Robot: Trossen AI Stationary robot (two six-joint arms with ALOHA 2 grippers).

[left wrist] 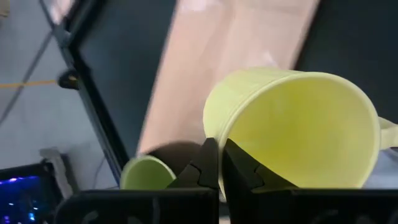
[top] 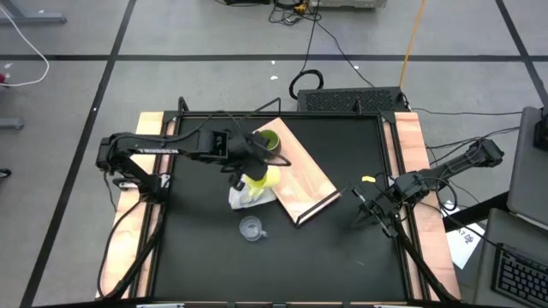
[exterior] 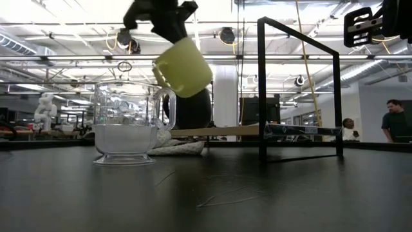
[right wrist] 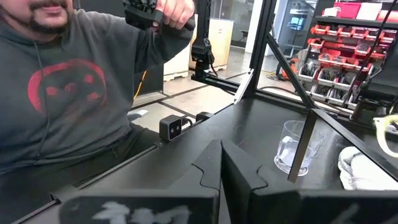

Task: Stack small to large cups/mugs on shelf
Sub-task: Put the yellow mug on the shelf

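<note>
My left gripper (top: 250, 162) is over the near-left edge of the light-wood shelf board (top: 301, 181), shut on the bright yellow mug (exterior: 184, 67), which hangs tilted in the air. The dark green mug (top: 267, 141) stands upright on the board's far end, just beyond that gripper. The clear glass cup (top: 250, 228) stands upright on the black tabletop, nearer than the board. My right gripper (top: 370, 208) waits shut at the table's right side, touching nothing. My left gripper holds the yellow mug by its wall at the rim (left wrist: 219, 140), one finger (left wrist: 245, 171) inside the mouth and one (left wrist: 196, 168) outside. The fingers come from above. The mug is lifted clear and tilted, with its handle (left wrist: 388, 132) away from the fingers.
A crumpled white cloth (top: 247, 197) lies on the table under the held mug, against the board's near-left edge. The shelf's thin dark metal frame (exterior: 297, 90) stands tall over the board. A person (right wrist: 68, 93) is close beyond the table's edge in the right wrist view.
</note>
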